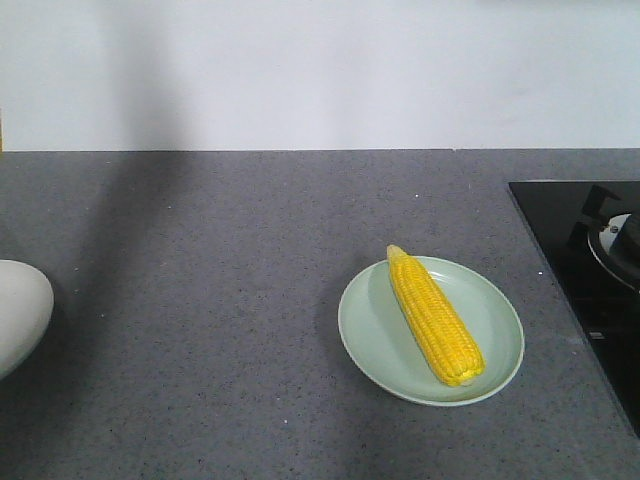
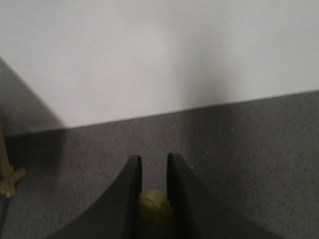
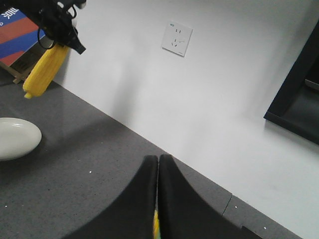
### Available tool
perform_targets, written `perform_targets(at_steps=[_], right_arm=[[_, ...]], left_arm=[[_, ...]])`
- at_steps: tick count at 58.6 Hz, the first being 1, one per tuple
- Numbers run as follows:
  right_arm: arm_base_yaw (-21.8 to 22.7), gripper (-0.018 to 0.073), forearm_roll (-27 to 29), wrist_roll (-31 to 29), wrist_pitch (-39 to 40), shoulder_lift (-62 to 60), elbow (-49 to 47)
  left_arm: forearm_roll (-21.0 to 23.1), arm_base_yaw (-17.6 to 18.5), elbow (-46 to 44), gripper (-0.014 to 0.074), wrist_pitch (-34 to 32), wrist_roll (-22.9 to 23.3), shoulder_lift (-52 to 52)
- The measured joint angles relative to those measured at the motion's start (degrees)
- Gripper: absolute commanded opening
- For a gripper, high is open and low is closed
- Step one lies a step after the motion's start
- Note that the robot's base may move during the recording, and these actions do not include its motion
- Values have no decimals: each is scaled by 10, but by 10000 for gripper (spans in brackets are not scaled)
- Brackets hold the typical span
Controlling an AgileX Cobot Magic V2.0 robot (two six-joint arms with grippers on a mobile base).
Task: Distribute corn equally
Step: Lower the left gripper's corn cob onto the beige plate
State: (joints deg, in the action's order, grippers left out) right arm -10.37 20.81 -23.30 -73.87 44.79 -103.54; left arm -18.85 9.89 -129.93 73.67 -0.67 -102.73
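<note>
A white plate (image 1: 15, 315) is cut off at nine o'clock. One yellow cob (image 1: 434, 316) lies diagonally on a green plate (image 1: 500, 345). Another cob (image 3: 45, 69) is clamped aloft by the left gripper (image 2: 154, 172); the right gripper (image 3: 157, 172) is pressed closed, nothing between its fingers.

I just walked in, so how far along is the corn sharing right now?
Done: one cob lies on the green plate. In hand: the left gripper holds a second cob in the air above the white plate. Left: setting it down there.
</note>
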Motion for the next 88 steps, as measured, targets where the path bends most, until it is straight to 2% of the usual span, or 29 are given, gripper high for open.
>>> perform_targets(at_steps=[18,31,39,48,62,73,88], right_arm=[[0,-6,0,0,0,0,0],[0,-6,0,0,0,0,0],[0,-6,0,0,0,0,0],[0,-6,0,0,0,0,0],[0,-6,1,0,0,0,0],[0,-6,2,0,0,0,0],[0,-6,2,0,0,0,0]], left_arm=[[1,-54,185,-7,-8,23,7],[3,-105,269,-7,-11,25,4],[5,-131,289,-6,-12,26,2],[39,-156,290,0,-16,26,-7],[71,-162,290,26,-21,17,-32],[78,-162,290,116,-21,15,-50],[83,-162,290,364,-22,15,-59]])
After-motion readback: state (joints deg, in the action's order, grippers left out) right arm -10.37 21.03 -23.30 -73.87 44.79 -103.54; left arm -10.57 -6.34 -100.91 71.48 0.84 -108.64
